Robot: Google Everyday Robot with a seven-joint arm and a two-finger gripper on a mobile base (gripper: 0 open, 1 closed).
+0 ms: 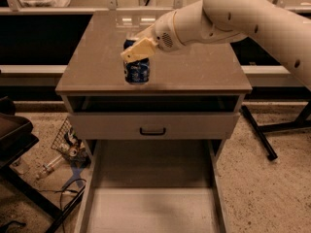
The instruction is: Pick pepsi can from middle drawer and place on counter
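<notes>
The pepsi can [137, 72], dark blue with a white-blue logo, is upright over the front left part of the counter [194, 67]. My gripper [136, 51] reaches in from the right and is shut on the can's upper part, hiding its silver top. I cannot tell whether the can's base touches the counter. The middle drawer [153, 208] is pulled far out below, and its bare floor holds nothing.
The top drawer front [152, 125] with a dark handle stands slightly open under the counter edge. A wire basket and cables [68, 144] lie on the floor at left. A dark stand leg [260, 132] is at right. Shelving runs behind the cabinet.
</notes>
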